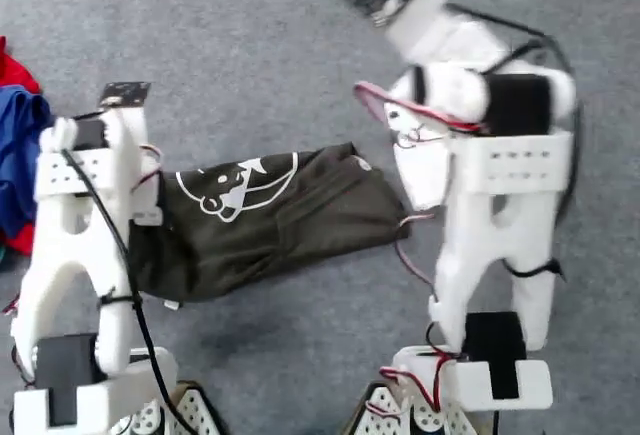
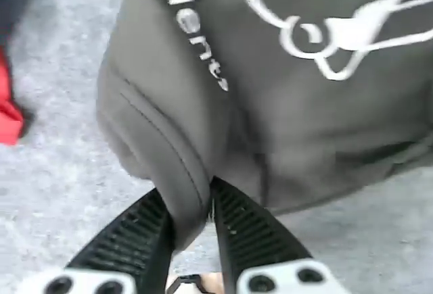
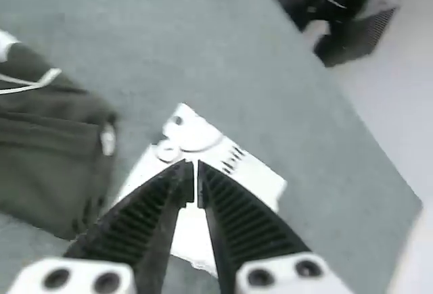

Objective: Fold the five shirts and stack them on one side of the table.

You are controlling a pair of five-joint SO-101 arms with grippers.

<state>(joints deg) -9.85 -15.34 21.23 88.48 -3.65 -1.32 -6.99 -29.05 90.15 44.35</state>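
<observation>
Worktop (image 1: 250, 45): grey, felt-like cover.
Dark shirt (image 1: 270, 220), white print, partly folded, flat at mid-surface.
Blue shirt (image 1: 20, 155) and red shirt (image 1: 12, 70), bunched together, well apart from the dark shirt, beyond its printed end.
Left arm base (image 1: 90, 395) and right arm base (image 1: 480, 380), white, near the dark shirt, one off each end.

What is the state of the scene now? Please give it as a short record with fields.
Shirt in work: dark shirt with white print, partly folded, in the middle of the grey table
Left gripper: shut on an edge fold of the dark shirt
Right gripper: shut, empty, held above the table
Other cloth: red cloth and blue cloth, on the left arm's side of the table
</observation>
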